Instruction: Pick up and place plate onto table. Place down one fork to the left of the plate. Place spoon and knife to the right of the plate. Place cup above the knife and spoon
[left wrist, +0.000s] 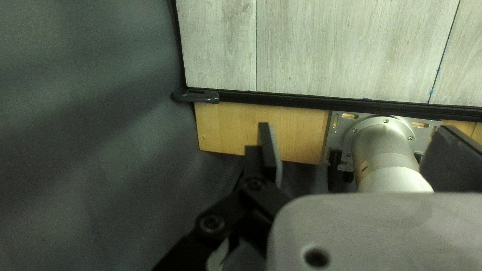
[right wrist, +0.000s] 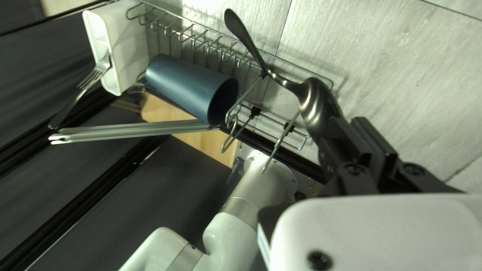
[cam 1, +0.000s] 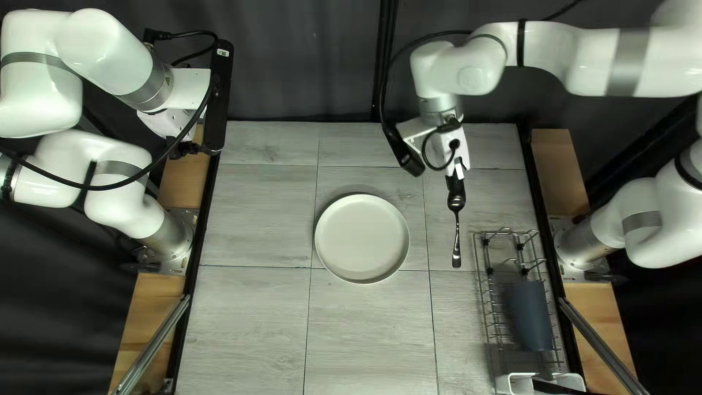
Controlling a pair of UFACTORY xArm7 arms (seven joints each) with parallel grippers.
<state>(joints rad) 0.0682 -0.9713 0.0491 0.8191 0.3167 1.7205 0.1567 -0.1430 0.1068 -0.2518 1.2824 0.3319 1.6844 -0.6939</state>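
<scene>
In the top left view my right gripper (cam 1: 455,178) hangs over the table right of the plate (cam 1: 362,238), holding the spoon (cam 1: 457,227) by its bowl end, handle toward the near edge. The right wrist view shows the right gripper (right wrist: 364,138) shut on the spoon (right wrist: 316,103). At the far left corner, my left gripper (cam 1: 191,146) is raised; in its wrist view the left gripper (left wrist: 359,153) stands open and empty. The blue cup (cam 1: 528,314) lies sideways in the rack. A fork (right wrist: 95,75) leans out of the white holder (right wrist: 128,50). I cannot make out a knife.
The wire rack (cam 1: 484,292) stands along the table's right side, with the white holder at its near end. Black rails edge the table (cam 1: 248,322), and metal bars (cam 1: 162,338) slant beside its near corners.
</scene>
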